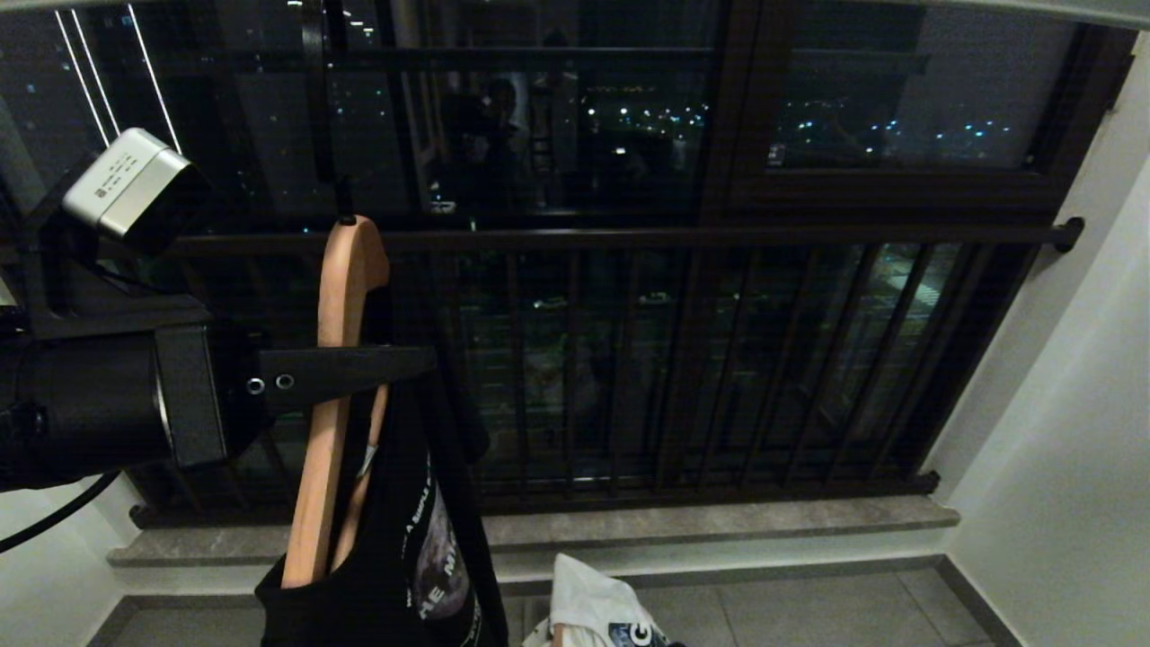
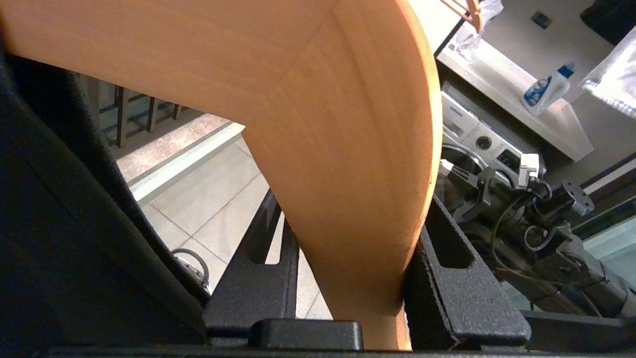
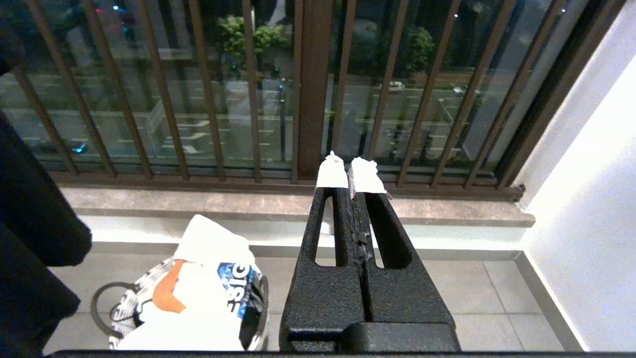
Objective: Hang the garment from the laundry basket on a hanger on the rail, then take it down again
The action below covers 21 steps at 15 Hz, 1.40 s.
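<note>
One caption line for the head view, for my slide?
Left gripper clamps a pale wooden hanger carrying a black printed garment.

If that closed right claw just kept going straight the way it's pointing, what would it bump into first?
Probably the brown window bars: the shut right gripper aims across bare floor at them, above the stone sill. Depth is hard to judge.

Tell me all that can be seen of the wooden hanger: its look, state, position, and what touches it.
The wooden hanger is light orange-brown, smooth, with visible grain and a broad curved shoulder. It hangs steeply tilted, nearly on end, in front of the dark window bars, its thin dark hook going upward. The left hand is clamped across its middle, one black finger on each side. A black garment with a print hangs on its lower part, covering the lower end.
</note>
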Motion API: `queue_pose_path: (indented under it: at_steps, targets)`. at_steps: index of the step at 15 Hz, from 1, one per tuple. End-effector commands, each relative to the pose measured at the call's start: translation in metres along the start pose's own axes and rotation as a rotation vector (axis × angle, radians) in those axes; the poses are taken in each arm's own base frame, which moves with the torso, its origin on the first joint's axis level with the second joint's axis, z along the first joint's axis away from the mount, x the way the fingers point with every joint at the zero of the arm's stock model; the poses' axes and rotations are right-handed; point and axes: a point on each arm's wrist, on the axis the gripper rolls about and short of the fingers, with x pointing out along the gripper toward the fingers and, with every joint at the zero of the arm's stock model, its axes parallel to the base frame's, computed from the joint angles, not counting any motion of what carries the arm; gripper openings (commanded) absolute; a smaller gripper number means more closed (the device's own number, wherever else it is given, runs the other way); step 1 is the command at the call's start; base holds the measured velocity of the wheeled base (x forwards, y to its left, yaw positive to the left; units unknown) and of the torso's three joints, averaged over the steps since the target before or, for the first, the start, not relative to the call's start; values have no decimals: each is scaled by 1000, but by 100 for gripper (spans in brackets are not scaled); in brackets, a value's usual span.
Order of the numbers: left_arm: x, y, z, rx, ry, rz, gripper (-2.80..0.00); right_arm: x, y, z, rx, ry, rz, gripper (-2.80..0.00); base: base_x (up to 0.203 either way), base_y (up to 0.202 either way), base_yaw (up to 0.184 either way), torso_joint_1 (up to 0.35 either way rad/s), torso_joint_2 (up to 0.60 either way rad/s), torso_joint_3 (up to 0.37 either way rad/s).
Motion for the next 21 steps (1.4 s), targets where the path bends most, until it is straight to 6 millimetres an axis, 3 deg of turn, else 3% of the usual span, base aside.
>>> queue_pose_path:
  at_steps: [1,14,21]
  targets:
    - [1,0,4,6,-5,-8,-280,0,0,0,-2,1,0,-280,0,0,0,-130,300,159]
    - [9,-11,23,48,-34,-60,-280,0,0,0,0,1,0,-280,0,0,0,-152,343,189]
    - [11,-12,29,64,-46,-70,-280,0,0,0,0,1,0,-280,0,0,0,-224,528,301]
